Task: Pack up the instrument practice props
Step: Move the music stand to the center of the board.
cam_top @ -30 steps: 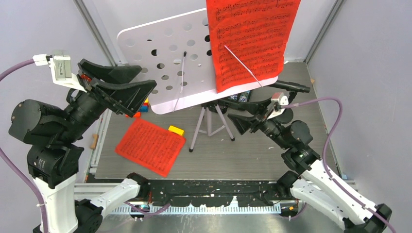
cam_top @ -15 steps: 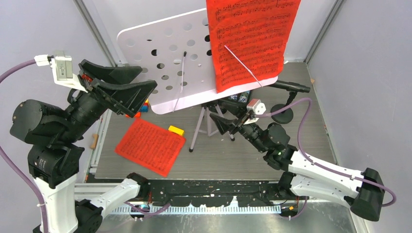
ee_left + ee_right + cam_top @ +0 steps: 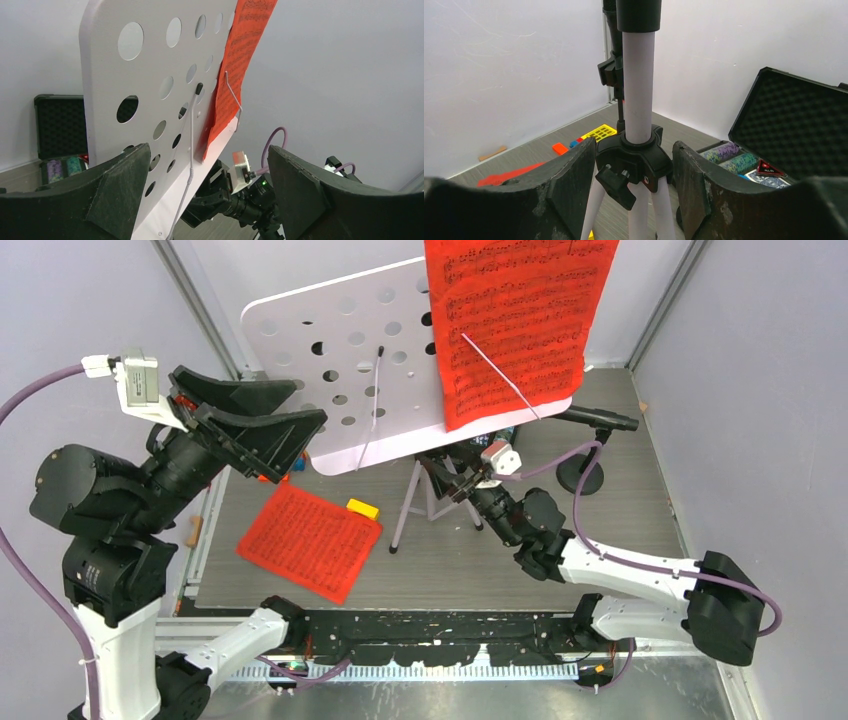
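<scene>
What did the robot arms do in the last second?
The right gripper swung left, under the white hole-punched music rack, and narrowed its jaws around the black hub of the silver tripod legs; a firm grip isn't clear. The open left gripper, rack and red sheet-music pages hardly moved.

I see plain pale grey walls (image 3: 750,360) on three sides, a metal post (image 3: 195,305) in each back corner, grey wood-grain tabletop (image 3: 650,510), ribbed metal rail (image 3: 450,672) along near edge, soft even light
</scene>
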`<state>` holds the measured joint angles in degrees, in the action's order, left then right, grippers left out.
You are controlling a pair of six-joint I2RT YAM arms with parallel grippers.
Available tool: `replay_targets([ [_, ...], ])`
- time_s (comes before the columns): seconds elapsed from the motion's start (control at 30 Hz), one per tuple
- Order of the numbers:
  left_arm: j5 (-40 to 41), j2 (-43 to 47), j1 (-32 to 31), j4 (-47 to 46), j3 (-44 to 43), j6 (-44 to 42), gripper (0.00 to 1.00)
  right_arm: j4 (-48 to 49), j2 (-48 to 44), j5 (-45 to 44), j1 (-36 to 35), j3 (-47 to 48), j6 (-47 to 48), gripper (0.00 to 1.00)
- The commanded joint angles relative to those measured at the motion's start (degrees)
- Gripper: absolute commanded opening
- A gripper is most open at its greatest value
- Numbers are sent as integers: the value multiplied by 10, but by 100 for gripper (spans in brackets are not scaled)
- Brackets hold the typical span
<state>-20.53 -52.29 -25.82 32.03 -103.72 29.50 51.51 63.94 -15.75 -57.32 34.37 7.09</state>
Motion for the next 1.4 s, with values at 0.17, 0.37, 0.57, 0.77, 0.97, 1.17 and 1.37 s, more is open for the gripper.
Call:
replay_targets([
  [0.17,1,8,-2,-12,1,-16,90,103,24,-36,-5,49,32,62],
  [0.37,1,9,-2,-11,3,-18,91,112,54,-36,-5,70,36,61],
  [0.57,0,10,-2,-9,2,-20,91,164,94,-74,-5,75,51,60],
  [0.77,1,11,-2,-6,1,-22,92,189,124,-91,-5,89,65,58],
  [0.97,4,13,-2,-3,2,-23,93,178,118,-82,-5,101,58,52],
  [1.17,7,17,-2,-3,6,-23,93,157,113,-88,-5,115,62,25],
  [1.37,9,21,-2,-2,8,-25,93,123,87,-111,-5,129,77,1],
])
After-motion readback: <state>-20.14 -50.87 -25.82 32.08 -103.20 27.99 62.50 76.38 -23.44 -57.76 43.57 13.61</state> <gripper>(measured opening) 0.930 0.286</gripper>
